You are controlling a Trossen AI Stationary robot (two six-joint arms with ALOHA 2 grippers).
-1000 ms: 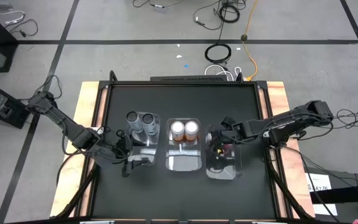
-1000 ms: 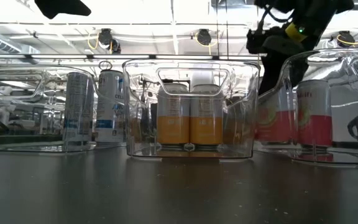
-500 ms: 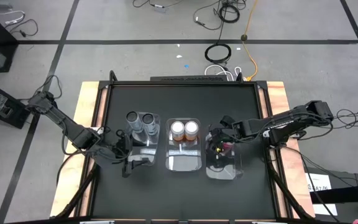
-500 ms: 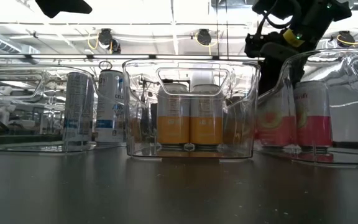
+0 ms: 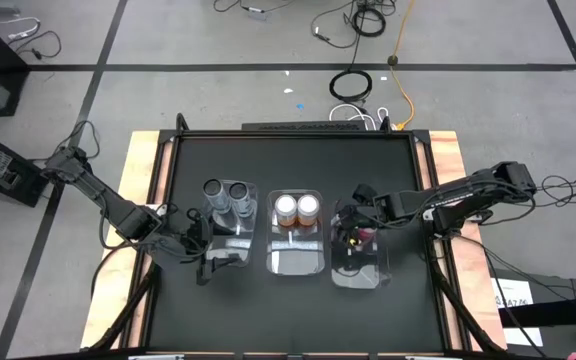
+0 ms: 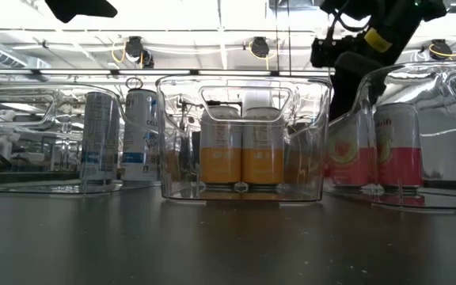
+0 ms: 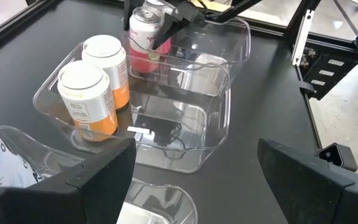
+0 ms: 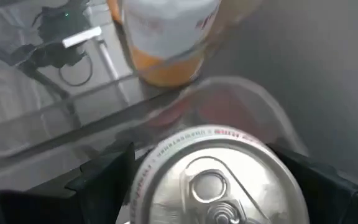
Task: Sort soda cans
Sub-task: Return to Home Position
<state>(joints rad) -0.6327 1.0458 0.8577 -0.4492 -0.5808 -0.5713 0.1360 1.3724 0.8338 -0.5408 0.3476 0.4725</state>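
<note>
Three clear bins lie side by side. The left bin (image 5: 230,245) holds two grey cans (image 5: 226,197) at its far end. The two orange cans (image 5: 296,207) stand in the middle bin (image 5: 298,262). Two red cans (image 6: 347,150) (image 6: 398,146) stand upright on the floor of the right bin (image 5: 360,275). My right gripper (image 5: 353,222) is open over that bin's far end, directly above one red can's silver top (image 8: 216,180). My left gripper (image 5: 208,262) is open over the near end of the left bin and holds nothing. My right gripper comes from above with its fingers (image 8: 104,177) on either side of the red can's top rim (image 8: 166,146). I cannot tell whether they touch it. The can stands upright on the bin's floor.
The dark tabletop (image 5: 298,160) is bare beyond the bins and in front of them. Wooden strips (image 5: 448,160) border it left and right. The near halves of the middle and right bins hold nothing. Cables lie on the floor beyond the table's far edge.
My right gripper has opened a little wider over the far end of the right bin. Both red cans now stand side by side on the bin floor.
</note>
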